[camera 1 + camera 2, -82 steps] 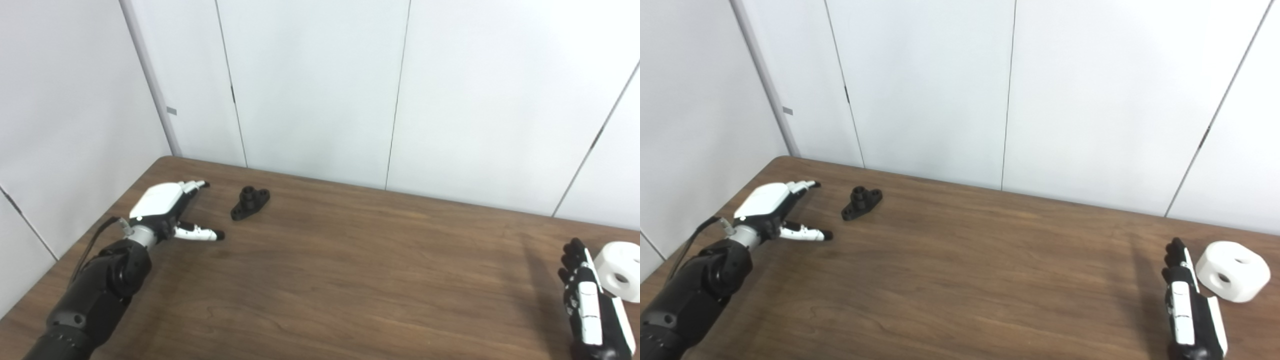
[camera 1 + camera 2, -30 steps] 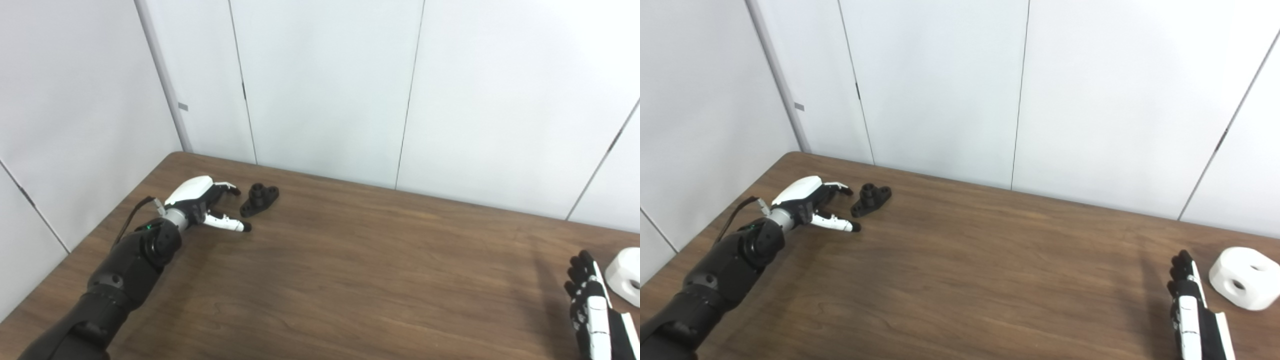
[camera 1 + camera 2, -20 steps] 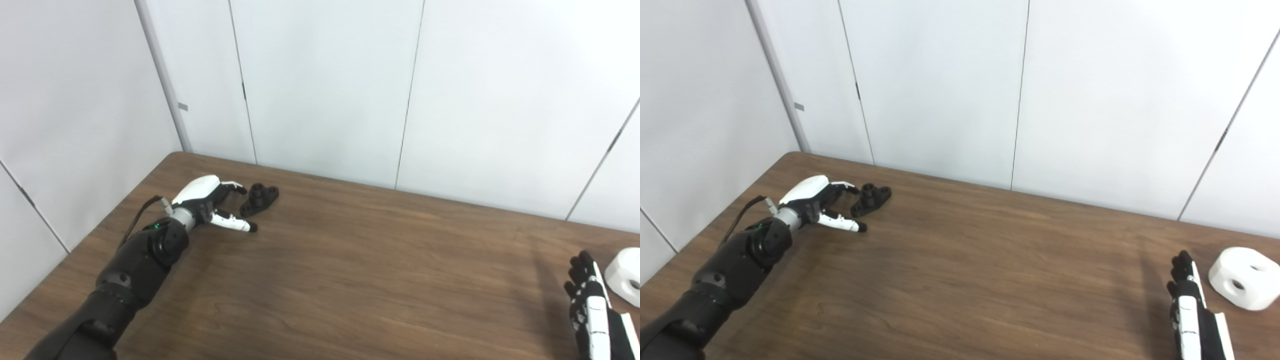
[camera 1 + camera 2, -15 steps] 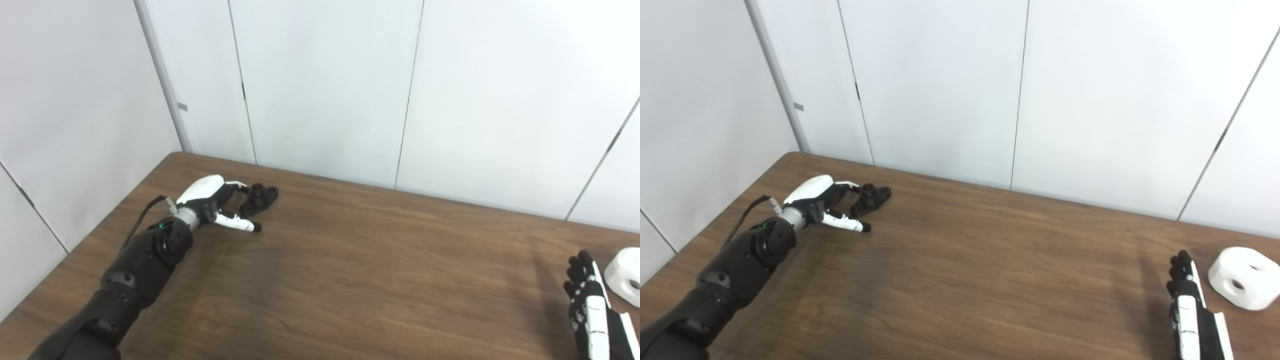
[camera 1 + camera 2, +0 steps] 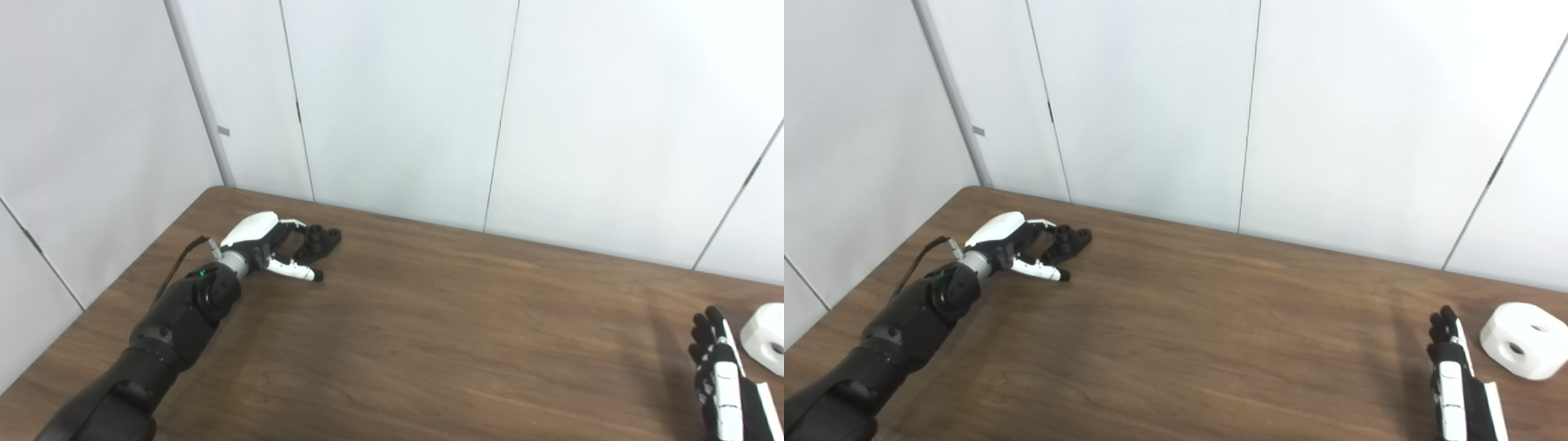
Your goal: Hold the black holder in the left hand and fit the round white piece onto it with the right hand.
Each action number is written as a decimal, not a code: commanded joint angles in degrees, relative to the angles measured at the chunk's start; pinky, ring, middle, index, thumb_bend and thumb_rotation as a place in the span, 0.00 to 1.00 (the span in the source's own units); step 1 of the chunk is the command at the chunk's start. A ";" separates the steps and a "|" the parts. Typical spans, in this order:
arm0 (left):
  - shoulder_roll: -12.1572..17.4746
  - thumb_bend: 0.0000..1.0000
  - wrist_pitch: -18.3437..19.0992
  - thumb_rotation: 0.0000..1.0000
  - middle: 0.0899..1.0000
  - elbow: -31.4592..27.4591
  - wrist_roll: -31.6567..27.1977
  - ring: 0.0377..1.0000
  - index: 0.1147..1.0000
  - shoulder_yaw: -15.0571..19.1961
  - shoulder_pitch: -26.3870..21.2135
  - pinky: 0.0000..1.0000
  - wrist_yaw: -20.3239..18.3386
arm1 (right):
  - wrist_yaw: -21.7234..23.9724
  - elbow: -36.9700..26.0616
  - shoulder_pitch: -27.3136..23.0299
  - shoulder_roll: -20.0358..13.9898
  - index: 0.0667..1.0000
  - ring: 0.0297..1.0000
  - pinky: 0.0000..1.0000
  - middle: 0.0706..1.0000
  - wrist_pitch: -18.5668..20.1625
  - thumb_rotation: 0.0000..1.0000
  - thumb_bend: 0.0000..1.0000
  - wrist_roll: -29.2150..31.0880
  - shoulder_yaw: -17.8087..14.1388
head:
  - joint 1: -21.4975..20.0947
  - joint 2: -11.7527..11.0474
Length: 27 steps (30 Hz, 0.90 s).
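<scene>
At the near right corner of the bench (image 5: 1176, 343), the right robot hand (image 5: 1458, 383) rises from the bottom edge with its fingers (image 5: 1445, 327) straight and slightly apart, holding nothing. Just beside it, toward the right edge, the round white piece (image 5: 1519, 348) rests on the wood, not touching the hand; 2 round holes show in it, 1 on top and 1 on the side. Well apart from these, near the far left corner, the left robot hand (image 5: 263, 239) lies low over the surface, its fingers spread around the black holder (image 5: 318, 241), thumb (image 5: 297, 271) stretched along the near side. The hand has not closed; whether its fingertips touch the holder I cannot tell. The holder sits flat on the bench.
</scene>
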 commanded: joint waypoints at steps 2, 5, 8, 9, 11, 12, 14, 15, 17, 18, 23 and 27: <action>-0.29 0.93 -1.57 0.28 0.84 0.38 -0.40 0.89 0.73 0.43 -2.57 0.90 2.72 | -0.39 0.76 1.55 1.18 0.98 0.99 1.00 0.97 -0.88 1.00 0.36 0.20 0.36 | -0.09 -0.12; -0.65 0.92 -2.73 0.22 0.82 1.56 -0.15 0.87 0.69 0.31 -2.95 0.85 4.81 | -0.57 0.49 1.68 1.44 0.99 1.00 1.00 0.98 -0.71 1.00 0.36 -0.05 0.46 | -0.50 -0.14; -1.32 0.92 -5.92 0.11 0.77 4.25 0.49 0.84 0.59 0.12 -3.57 0.80 9.19 | -0.86 0.05 1.88 1.65 0.98 0.99 1.00 0.97 -0.38 1.00 0.37 -0.65 0.61 | -0.64 -0.05; -1.47 0.73 -7.18 0.08 0.75 5.22 1.16 0.83 0.51 -0.24 -3.82 0.79 11.02 | -0.87 -0.17 1.94 1.71 0.98 0.99 1.00 0.97 -0.23 1.00 0.37 -0.68 0.63 | -0.66 -0.03; -1.52 0.56 -9.40 0.05 0.71 7.02 2.45 0.81 0.44 -1.24 -4.35 0.78 13.83 | -0.95 -0.46 2.00 1.79 0.98 0.99 1.00 0.97 0.00 1.00 0.38 -0.89 0.68 | -0.83 0.05; -1.54 0.54 -10.13 0.05 0.70 7.71 2.85 0.81 0.43 -1.72 -4.57 0.80 14.72 | -0.99 -0.57 2.02 1.84 0.98 0.99 1.00 0.97 0.11 1.00 0.38 -0.94 0.67 | -0.89 0.06; -1.58 0.53 -10.88 0.04 0.68 8.52 3.22 0.82 0.42 -2.33 -4.90 0.83 15.64 | -1.00 -0.81 2.06 1.93 0.98 0.99 1.00 0.98 0.37 1.00 0.38 -0.94 0.63 | -0.84 0.27; -1.57 0.52 -11.17 0.04 0.67 8.72 3.35 0.83 0.42 -2.60 -5.02 0.85 15.86 | -0.96 -0.91 2.07 1.93 0.98 0.99 1.00 0.98 0.44 1.00 0.37 -0.93 0.62 | -0.84 0.27; -1.56 0.52 -11.50 0.05 0.67 8.96 3.27 0.85 0.42 -3.01 -5.19 0.89 15.88 | -0.92 -0.94 2.04 1.90 0.98 0.99 1.00 0.98 0.34 1.00 0.37 -0.92 0.58 | -0.84 0.27; -1.51 0.52 -11.49 0.05 0.67 8.93 3.28 0.85 0.42 -3.21 -5.23 0.90 15.79 | -0.96 -1.11 2.06 1.95 0.98 0.99 1.00 0.98 0.59 1.00 0.37 -0.84 0.52 | -0.84 0.27; -1.01 0.52 -11.07 0.05 0.68 7.08 3.48 0.87 0.42 -3.88 -4.84 0.92 15.34 | -0.95 -1.63 2.16 1.91 0.98 0.99 1.00 0.98 0.52 1.00 0.37 -0.86 0.44 | -0.72 0.71; -0.75 0.52 -11.32 0.05 0.68 6.14 3.02 0.88 0.42 -3.89 -4.59 0.93 14.58 | -1.21 -1.89 2.10 2.03 0.98 0.99 1.00 0.98 0.92 1.00 0.37 -0.83 0.31 | -0.77 0.79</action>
